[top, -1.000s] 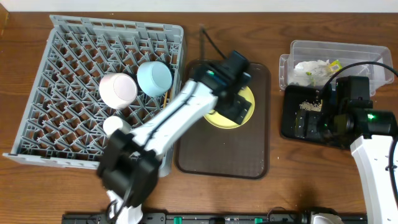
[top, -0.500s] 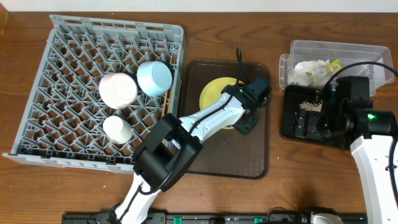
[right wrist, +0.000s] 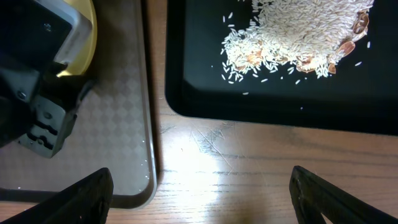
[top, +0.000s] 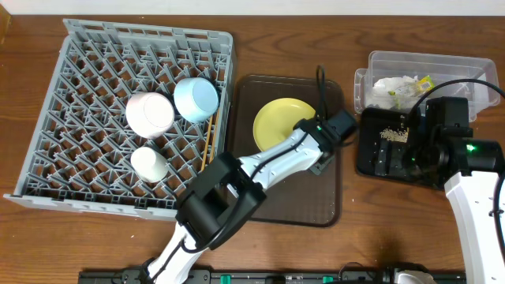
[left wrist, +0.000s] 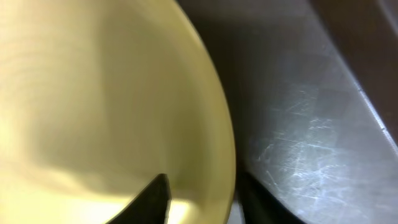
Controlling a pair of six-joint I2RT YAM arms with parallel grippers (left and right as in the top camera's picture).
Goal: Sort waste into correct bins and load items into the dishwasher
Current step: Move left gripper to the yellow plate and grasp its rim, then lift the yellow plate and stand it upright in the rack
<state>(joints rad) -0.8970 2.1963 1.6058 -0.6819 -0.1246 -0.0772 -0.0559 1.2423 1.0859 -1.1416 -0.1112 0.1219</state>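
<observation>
The yellow plate [top: 280,125] lies on the brown tray [top: 292,201]. My left gripper [top: 314,155] is at the plate's right rim. In the left wrist view the plate [left wrist: 93,93] fills the left half of the frame, and the gripper [left wrist: 202,186] has closed on its rim, one finger over the inside and the other outside. The grey dish rack [top: 95,47] holds a pinkish bowl [top: 150,113], a blue bowl [top: 196,98], a white cup [top: 148,162] and chopsticks [top: 209,142]. Crumbs [right wrist: 298,37] lie in the black tray [right wrist: 199,81]. My right gripper [right wrist: 199,199] hangs open over bare wood.
The clear tub [top: 465,67] at the back right holds a crumpled napkin [top: 394,85] and a yellow-green wrapper [top: 424,81]. The black tray [top: 367,150] sits in front of it, close to the brown tray's right edge [right wrist: 149,124]. My right arm hovers over the black tray.
My left arm swung right across the plate to its right rim, and its jaws closed from wide open onto the rim. The right arm stayed still.
</observation>
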